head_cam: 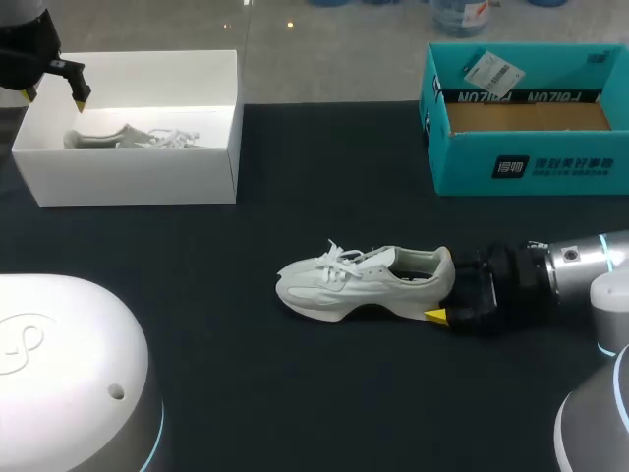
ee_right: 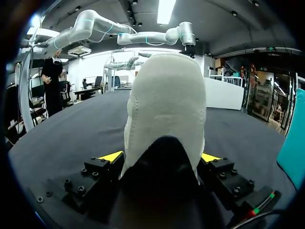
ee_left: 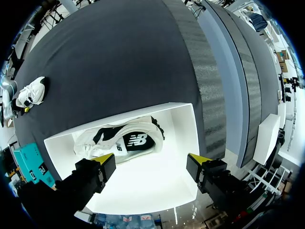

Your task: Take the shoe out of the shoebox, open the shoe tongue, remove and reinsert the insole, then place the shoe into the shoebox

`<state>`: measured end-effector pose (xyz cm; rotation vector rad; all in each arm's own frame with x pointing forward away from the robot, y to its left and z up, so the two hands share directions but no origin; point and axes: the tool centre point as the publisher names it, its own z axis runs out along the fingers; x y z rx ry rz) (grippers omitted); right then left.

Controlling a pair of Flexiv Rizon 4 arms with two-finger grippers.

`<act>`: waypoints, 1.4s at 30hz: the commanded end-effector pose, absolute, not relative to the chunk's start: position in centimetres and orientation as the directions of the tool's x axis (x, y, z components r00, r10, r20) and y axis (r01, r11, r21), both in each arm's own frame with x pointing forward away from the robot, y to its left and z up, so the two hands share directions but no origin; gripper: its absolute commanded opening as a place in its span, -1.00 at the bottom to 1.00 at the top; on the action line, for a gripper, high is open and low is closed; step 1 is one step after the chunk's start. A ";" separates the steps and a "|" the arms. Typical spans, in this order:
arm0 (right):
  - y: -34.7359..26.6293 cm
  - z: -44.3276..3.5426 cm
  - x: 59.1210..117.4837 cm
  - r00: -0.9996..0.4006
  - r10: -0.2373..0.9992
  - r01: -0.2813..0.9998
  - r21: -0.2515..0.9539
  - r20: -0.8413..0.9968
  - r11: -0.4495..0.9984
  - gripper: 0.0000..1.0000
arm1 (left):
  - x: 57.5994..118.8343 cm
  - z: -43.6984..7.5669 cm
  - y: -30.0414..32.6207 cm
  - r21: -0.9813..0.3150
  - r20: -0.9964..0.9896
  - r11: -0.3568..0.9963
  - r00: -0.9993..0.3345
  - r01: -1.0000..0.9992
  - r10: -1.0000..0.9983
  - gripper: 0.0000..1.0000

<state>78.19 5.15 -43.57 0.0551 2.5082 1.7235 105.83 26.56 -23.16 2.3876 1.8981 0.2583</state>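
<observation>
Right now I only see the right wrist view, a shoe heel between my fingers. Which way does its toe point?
Observer: The shoe stands on its sole, toe toward your left side, pointing away from the right fingers.
Operator: What's inside that white box ahead?
Observer: A second shoe lies inside the white box.
Operator: Are my left fingers open?
Observer: Yes, the left fingers hang open above that box, touching nothing.

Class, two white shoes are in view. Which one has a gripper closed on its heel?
The shoe on the table, its heel clasped between the fingers of the right gripper. The other shoe lies inside the white box.
</observation>
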 end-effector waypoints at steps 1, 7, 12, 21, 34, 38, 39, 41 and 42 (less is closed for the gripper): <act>5.5 -44.4 78.1 -0.995 0.085 -0.024 0.932 -0.059 0.363 -1.00 | 102.4 -21.9 23.1 0.206 0.074 -0.237 0.226 0.949 0.971 1.00; 5.5 -44.4 78.1 -0.995 0.085 -0.024 0.932 -0.059 0.363 -1.00 | 98.0 -21.9 17.6 0.177 0.081 -0.198 0.186 0.964 0.979 1.00; 5.5 -44.4 78.1 -0.995 0.085 -0.024 0.932 -0.059 0.363 -1.00 | 94.6 -21.8 13.7 0.242 0.166 0.029 -0.071 0.970 0.984 1.00; 5.5 -44.4 78.1 -0.995 0.085 -0.024 0.932 -0.059 0.363 -1.00 | 94.6 -21.8 13.7 0.242 0.166 0.029 -0.071 0.970 0.984 1.00; 5.5 -44.4 78.1 -0.995 0.085 -0.024 0.932 -0.059 0.363 -1.00 | 97.6 -22.0 14.2 0.184 0.232 0.563 -0.592 0.806 0.772 1.00; 5.5 -44.4 78.1 -0.995 0.085 -0.024 0.932 -0.059 0.363 -1.00 | 96.4 -22.6 14.9 0.060 0.222 0.859 -0.846 0.509 0.485 1.00; 5.5 -44.4 78.1 -0.995 0.085 -0.024 0.932 -0.059 0.363 -1.00 | 95.6 -22.8 14.6 0.056 0.213 0.891 -0.877 0.451 0.431 1.00; 5.5 -44.4 78.1 -0.995 0.085 -0.024 0.932 -0.059 0.363 -1.00 | 94.0 -23.3 13.2 0.067 0.217 0.924 -0.910 0.376 0.354 1.00; 5.5 -44.4 78.1 -0.995 0.085 -0.024 0.932 -0.059 0.363 -1.00 | 93.2 -23.6 12.4 0.025 0.219 0.934 -0.913 0.358 0.344 1.00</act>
